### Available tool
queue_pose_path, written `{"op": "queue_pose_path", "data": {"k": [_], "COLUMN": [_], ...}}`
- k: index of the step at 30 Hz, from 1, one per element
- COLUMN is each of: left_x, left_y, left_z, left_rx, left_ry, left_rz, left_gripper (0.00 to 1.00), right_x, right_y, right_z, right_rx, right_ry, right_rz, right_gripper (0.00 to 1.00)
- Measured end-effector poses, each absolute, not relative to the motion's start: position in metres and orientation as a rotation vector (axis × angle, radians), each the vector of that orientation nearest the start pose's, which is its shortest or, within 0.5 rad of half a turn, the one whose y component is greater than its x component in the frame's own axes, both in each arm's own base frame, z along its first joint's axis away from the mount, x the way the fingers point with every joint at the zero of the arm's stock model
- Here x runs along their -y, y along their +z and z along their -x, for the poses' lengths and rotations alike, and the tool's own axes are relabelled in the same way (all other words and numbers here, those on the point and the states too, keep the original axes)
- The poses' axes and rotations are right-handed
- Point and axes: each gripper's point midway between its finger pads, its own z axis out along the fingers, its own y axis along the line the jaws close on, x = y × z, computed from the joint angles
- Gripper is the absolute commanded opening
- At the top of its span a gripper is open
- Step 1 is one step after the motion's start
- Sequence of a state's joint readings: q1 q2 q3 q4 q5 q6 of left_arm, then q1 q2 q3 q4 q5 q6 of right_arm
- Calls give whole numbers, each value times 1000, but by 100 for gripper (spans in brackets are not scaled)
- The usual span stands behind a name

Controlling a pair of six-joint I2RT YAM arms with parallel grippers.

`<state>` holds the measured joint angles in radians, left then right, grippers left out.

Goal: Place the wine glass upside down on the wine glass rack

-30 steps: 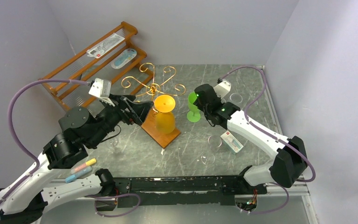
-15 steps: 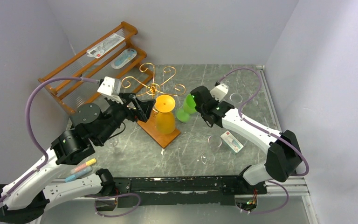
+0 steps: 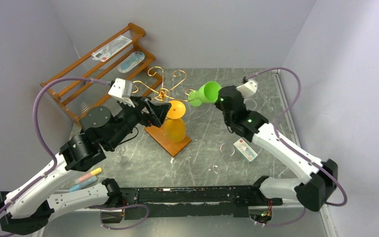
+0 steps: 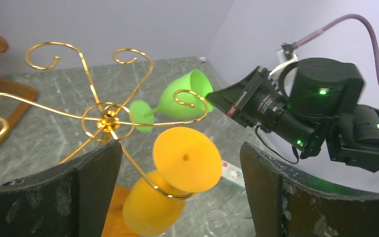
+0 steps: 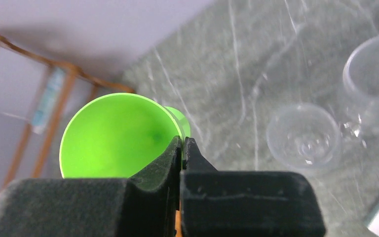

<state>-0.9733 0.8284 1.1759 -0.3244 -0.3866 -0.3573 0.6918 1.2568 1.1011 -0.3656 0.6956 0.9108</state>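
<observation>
The green wine glass (image 3: 207,92) hangs in the air, tipped on its side, its foot pointing toward the right scroll arm of the gold wine glass rack (image 3: 164,94). My right gripper (image 3: 218,97) is shut on the glass's rim; in the right wrist view the fingers (image 5: 182,143) pinch the green wall (image 5: 113,133). The left wrist view shows the green glass (image 4: 182,96) just behind a curled arm of the rack (image 4: 107,118). An orange glass (image 3: 175,127) hangs upside down on the rack. My left gripper (image 3: 160,111) stands open just short of its foot (image 4: 187,158).
The rack's wooden base (image 3: 170,143) lies mid-table. A stepped wooden shelf (image 3: 98,64) stands at the back left. Clear glasses (image 3: 220,168) (image 3: 249,103) and a small packet (image 3: 246,149) lie right of the rack. Chalk sticks (image 3: 86,178) sit near the left arm.
My right gripper closed on the green glass, lifted it off the table and tipped it sideways toward the rack. The left arm shifted slightly up and right, staying open.
</observation>
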Motion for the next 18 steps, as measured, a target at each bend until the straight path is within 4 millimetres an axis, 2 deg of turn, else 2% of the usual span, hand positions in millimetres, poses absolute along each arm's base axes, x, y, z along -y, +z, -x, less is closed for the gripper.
{"op": "queue_pose_path", "data": {"k": [4, 10, 13, 18], "left_x": [227, 250, 262, 282], "left_y": [425, 454, 467, 477], "left_z": [-206, -200, -199, -207], "left_rx": [-1575, -1537, -1516, -1479], "left_ry": [-846, -1017, -1082, -1130], "left_rz": [-154, -131, -130, -129], "left_gripper": [93, 96, 96, 96], "right_x": [-156, -136, -128, -119], "right_y": [303, 343, 365, 429], "right_z": [-343, -330, -316, -286], "right_rx": [-1703, -1504, -1397, -1192], "right_ry": [389, 461, 534, 689], "right_rz": [-631, -609, -570, -500], "right_gripper": [0, 0, 0, 0]}}
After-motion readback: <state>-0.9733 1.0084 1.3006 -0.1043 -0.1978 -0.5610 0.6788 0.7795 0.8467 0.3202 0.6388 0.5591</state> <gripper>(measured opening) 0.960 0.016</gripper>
